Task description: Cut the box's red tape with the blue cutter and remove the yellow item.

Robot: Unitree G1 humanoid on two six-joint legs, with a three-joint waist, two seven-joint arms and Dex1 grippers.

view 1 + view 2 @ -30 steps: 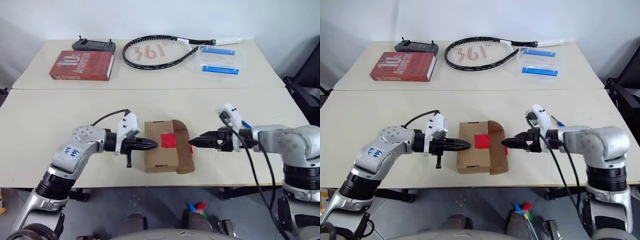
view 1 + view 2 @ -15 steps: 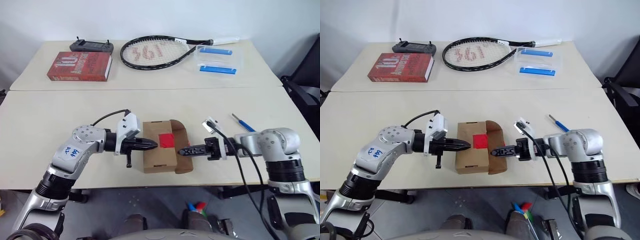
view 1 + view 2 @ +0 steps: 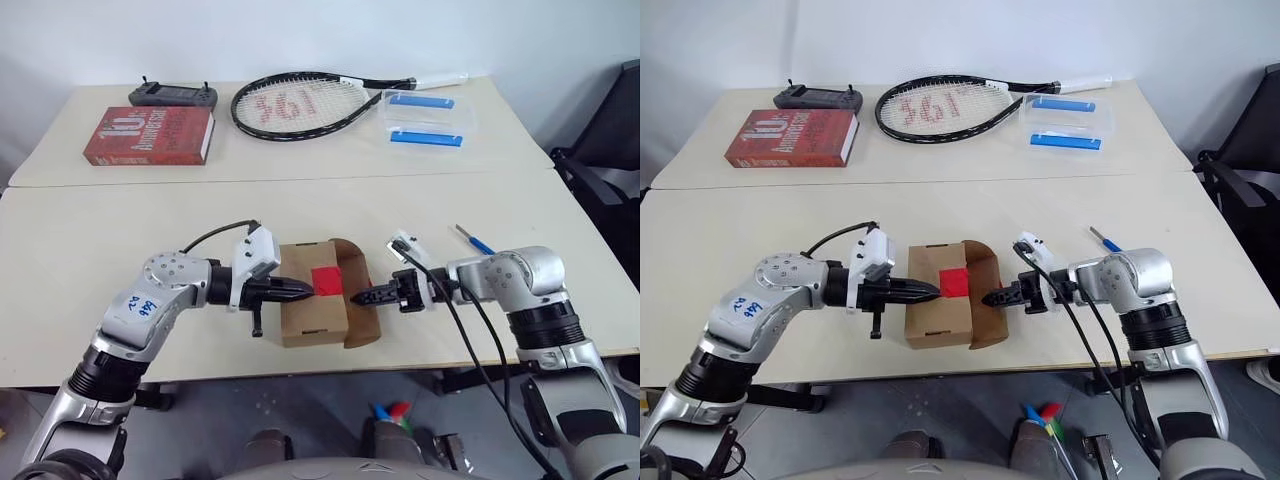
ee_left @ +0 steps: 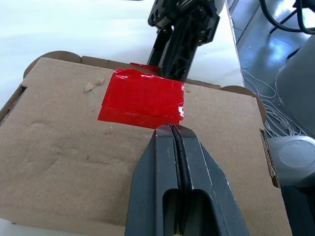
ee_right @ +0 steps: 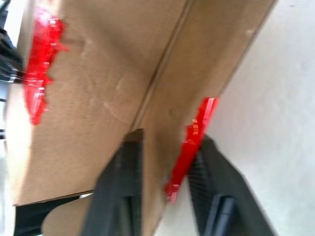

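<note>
The brown box (image 3: 312, 318) lies near the table's front edge, with the red tape (image 3: 326, 281) on its top and one flap (image 3: 352, 262) raised on its right. My left gripper (image 3: 303, 291) is shut, and its tips rest on the box top at the edge of the tape (image 4: 141, 97). From the right, my right gripper (image 3: 358, 297) is closing over the flap's edge. In the right wrist view, cardboard and a torn strip of red tape (image 5: 192, 137) fill the gap between its fingers. The blue cutter (image 3: 477, 240) lies on the table behind my right arm. The yellow item is hidden.
On the far table are a red book (image 3: 148, 135), a black controller (image 3: 172, 95), a tennis racket (image 3: 305, 103) and a clear container with blue strips (image 3: 428, 118). A seam (image 3: 300, 180) runs between the two tables. The box sits close to the front edge (image 3: 300, 362).
My right gripper has moved left and down to the box's right flap and is closing from wide open onto its edge. The left gripper has stayed put. The camera view has shifted slightly.
</note>
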